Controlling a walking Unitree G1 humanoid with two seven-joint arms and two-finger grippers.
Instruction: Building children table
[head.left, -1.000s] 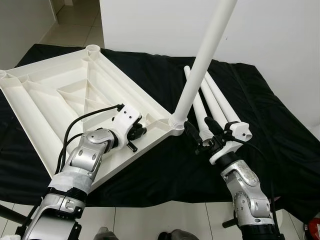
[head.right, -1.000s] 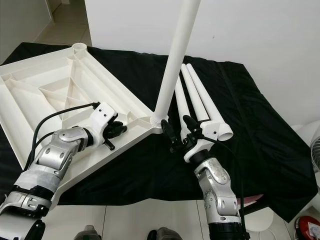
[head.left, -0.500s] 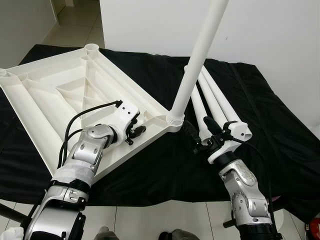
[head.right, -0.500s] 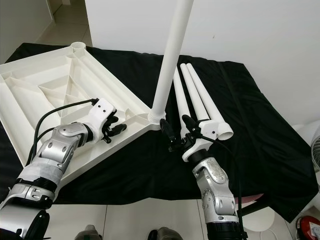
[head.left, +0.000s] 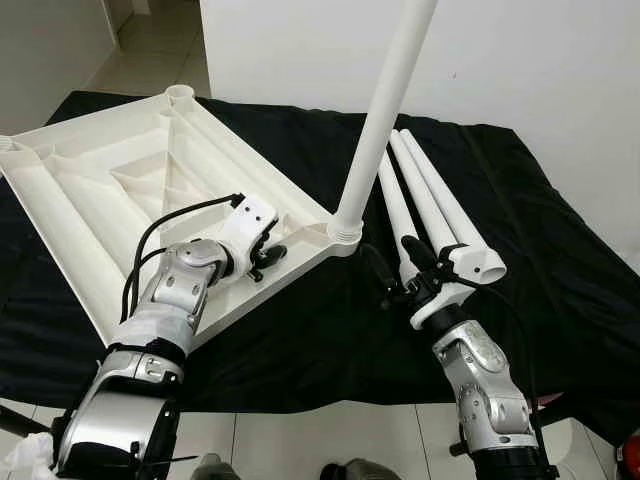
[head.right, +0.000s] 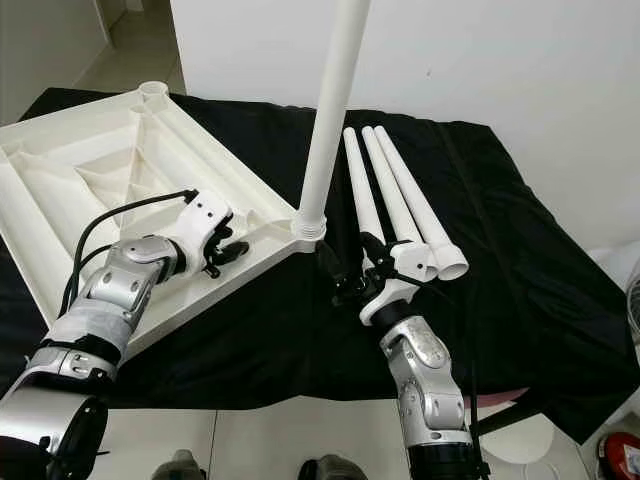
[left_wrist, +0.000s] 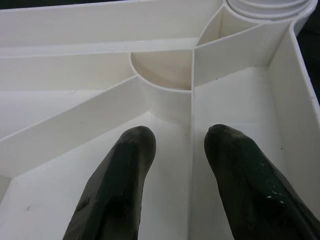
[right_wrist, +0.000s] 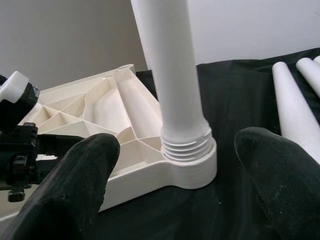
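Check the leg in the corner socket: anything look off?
Yes. The leg leans instead of standing square to the tabletop, and several thread turns show above the socket, so it looks only partly screwed in. The right gripper is open, just short of it.

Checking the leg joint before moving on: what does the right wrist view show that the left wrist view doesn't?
Right wrist view: the upright leg, threads exposed above the corner socket, the spare legs on the black cloth, and the open right pincer. Left wrist view: the open left pincer over inner ribs. Both: the upturned tabletop.
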